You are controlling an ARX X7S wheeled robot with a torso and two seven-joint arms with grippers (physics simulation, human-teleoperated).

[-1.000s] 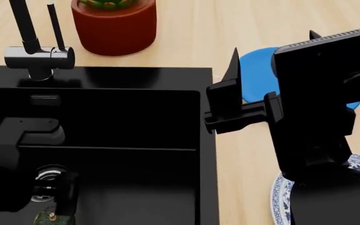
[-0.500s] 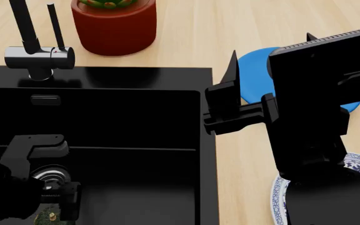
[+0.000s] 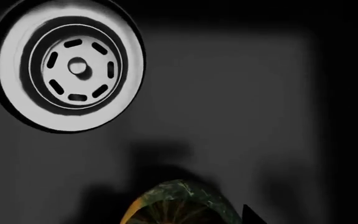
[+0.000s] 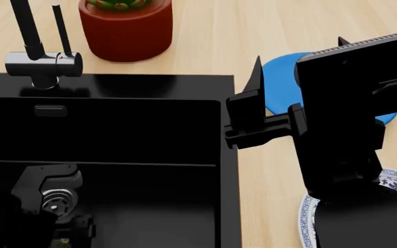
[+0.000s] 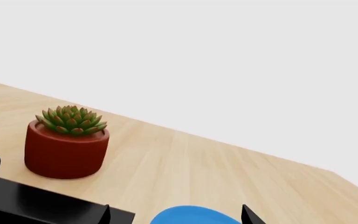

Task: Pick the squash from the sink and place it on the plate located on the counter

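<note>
Step in hand, as judged: approach for the pick. Left gripper [image 4: 60, 227] low inside the large black recessed sink [image 4: 150, 134], at about 7 o'clock of the head view; its fingers largely hidden, so apart or together cannot be told.

Roundish dark green mottled squash [image 3: 179, 205] lies on the basin floor near the round steel drain [image 3: 67, 70]; no contact visible.

Next move calls for centring over the squash and descending.

Right gripper [image 4: 250, 111] hangs over the counter right of the sink, fingers apart, empty. White plate with blue floral rim [image 4: 309, 212] at 5 o'clock on the beige wood-grain tabletop [image 4: 268, 31], partly covered by that arm.

Only the left wrist view shows the squash clearly; only the right wrist view shows the red-potted succulent [image 5: 67, 142] whole.
</note>
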